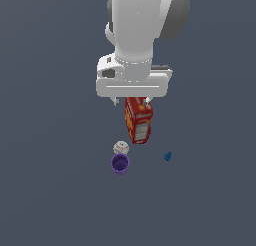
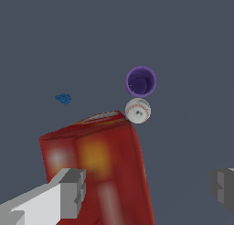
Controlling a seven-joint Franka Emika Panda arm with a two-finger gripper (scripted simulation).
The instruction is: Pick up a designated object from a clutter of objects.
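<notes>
- Purple cup (image 1: 120, 163): upright on the floor, mouth up, touching the white ball (image 1: 120, 148).
- Gripper (image 2: 146, 187): fingers apart, empty, above the red box (image 1: 138, 119) (the target), not over the cup.
- Blue piece (image 1: 167, 156): lies apart.

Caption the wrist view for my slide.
Open gripper above red box; purple cup and white ball beyond.

Arm (image 1: 145, 20), upper centre of frame: glossy white rounded casing, dark grey joint cap. Pincer (image 2: 148, 190): white flat body, squared grey fingertips (image 2: 73, 192).
</notes>
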